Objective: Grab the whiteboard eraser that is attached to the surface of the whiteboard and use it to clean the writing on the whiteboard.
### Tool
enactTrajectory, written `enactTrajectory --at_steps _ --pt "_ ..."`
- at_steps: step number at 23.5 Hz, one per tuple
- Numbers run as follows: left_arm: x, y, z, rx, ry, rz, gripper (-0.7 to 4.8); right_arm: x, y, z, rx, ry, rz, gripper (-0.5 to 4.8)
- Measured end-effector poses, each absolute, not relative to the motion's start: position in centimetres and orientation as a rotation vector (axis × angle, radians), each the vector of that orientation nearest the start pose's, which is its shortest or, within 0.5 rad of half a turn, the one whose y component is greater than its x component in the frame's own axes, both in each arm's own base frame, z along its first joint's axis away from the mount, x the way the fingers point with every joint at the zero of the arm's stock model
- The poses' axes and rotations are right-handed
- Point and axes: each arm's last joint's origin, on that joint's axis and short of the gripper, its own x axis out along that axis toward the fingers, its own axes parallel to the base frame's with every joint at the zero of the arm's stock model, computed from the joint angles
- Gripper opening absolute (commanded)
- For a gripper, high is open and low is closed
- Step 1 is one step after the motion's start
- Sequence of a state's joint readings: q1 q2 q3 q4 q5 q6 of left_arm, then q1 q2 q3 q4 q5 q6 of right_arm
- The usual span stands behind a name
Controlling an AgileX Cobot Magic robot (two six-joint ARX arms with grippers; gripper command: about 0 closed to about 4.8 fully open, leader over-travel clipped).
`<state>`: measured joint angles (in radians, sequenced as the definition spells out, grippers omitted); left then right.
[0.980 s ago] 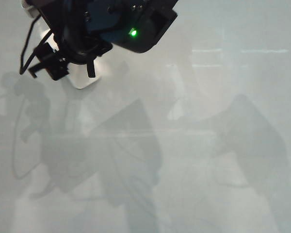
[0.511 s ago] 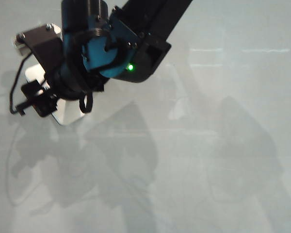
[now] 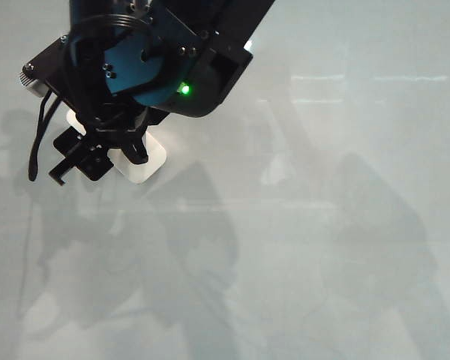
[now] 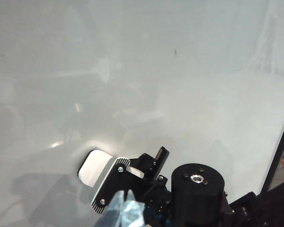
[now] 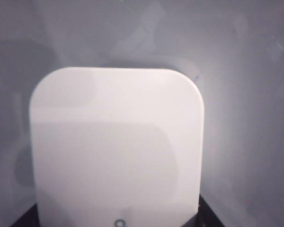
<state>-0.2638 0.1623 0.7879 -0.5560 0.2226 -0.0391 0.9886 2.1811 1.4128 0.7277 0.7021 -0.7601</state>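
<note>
The whiteboard eraser (image 3: pixel 145 166), a white block with rounded corners, lies flat against the whiteboard (image 3: pixel 322 225) at the upper left of the exterior view. My right gripper (image 3: pixel 109 155) has reached across to it and is shut on it, black fingers on either side. In the right wrist view the eraser (image 5: pixel 116 146) fills most of the picture. The left wrist view shows the eraser (image 4: pixel 93 166) with the right gripper (image 4: pixel 132 172) clamped around it. My left gripper (image 4: pixel 126 208) hangs apart from the board with its pale tips together. No writing shows in any view.
The right arm's black and blue wrist (image 3: pixel 146 64) with a green light covers the board's upper left. Arm shadows and light reflections lie across the board. The board's dark edge (image 4: pixel 279 151) runs past the right arm's side.
The right gripper has carried the eraser down the board from the top left, first leftward, then back to the right, and its wrist has turned. The left arm is still.
</note>
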Motion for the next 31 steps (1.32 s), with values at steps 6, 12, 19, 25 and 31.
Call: enactTrajectory --at_steps 6,12,19,25,31 --pt "1.6 -1.1 34.5 -0.04 -0.061 -0.487 -0.05 28.1 38.8 19.2 -0.844 -0.101 0.253 0.89" --pt "1.6 -1.1 34.5 -0.04 -0.061 -0.487 -0.05 28.3 38.0 21.1 -0.878 -0.127 0.172 0.89" --pt "1.6 -1.1 34.5 -0.04 -0.061 -0.487 -0.05 27.0 37.9 23.6 -0.905 -0.123 0.07 0.89" --pt "1.6 -1.1 34.5 -0.04 -0.06 -0.487 -0.05 22.2 38.4 29.2 -0.844 -0.186 0.037 0.89" --pt "1.7 -0.9 34.5 -0.041 -0.061 -0.421 -0.05 19.6 36.1 33.9 -0.789 -0.147 -0.04 0.89"
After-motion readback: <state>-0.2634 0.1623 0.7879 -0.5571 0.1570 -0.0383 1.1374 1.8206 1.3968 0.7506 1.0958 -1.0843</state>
